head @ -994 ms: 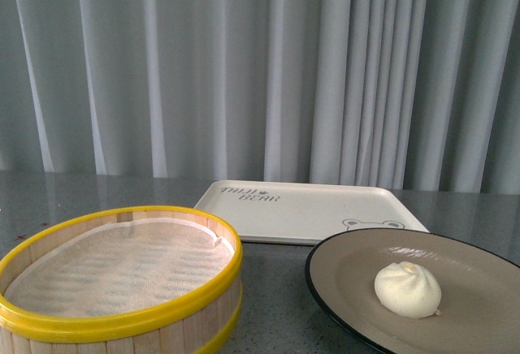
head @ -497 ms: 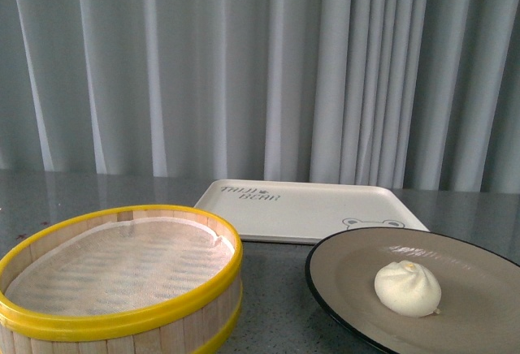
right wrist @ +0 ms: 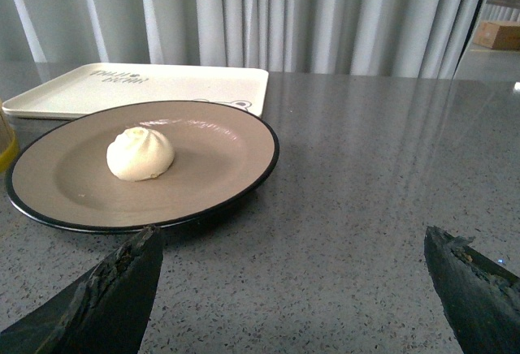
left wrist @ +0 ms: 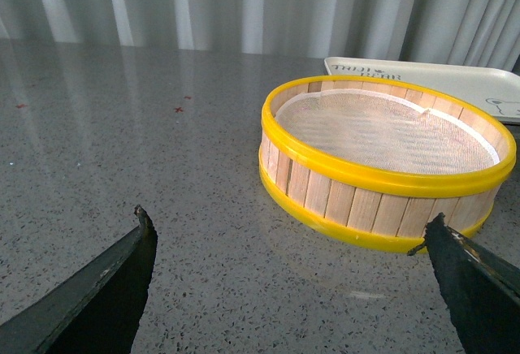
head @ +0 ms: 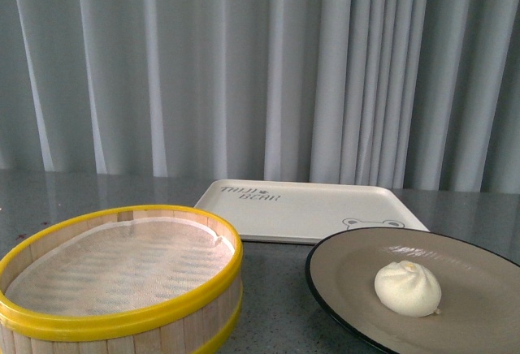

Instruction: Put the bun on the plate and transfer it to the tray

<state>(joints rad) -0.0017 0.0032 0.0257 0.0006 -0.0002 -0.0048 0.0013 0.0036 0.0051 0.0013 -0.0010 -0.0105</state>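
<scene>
Already the bun (head: 407,289) is seated on the plate (head: 479,265) by the front edge, ready for the tray (head: 309,208). Left gripper (left wrist: 288,216) and right gripper (right wrist: 292,232) are held apart, empty.

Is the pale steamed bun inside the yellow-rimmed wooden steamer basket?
No, the pale steamed bun sits on the round beige black-rimmed plate.

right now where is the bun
In the front view the bun sits on the beige plate at lower right, in front of the white tray and right of the yellow-rimmed steamer basket.
</scene>
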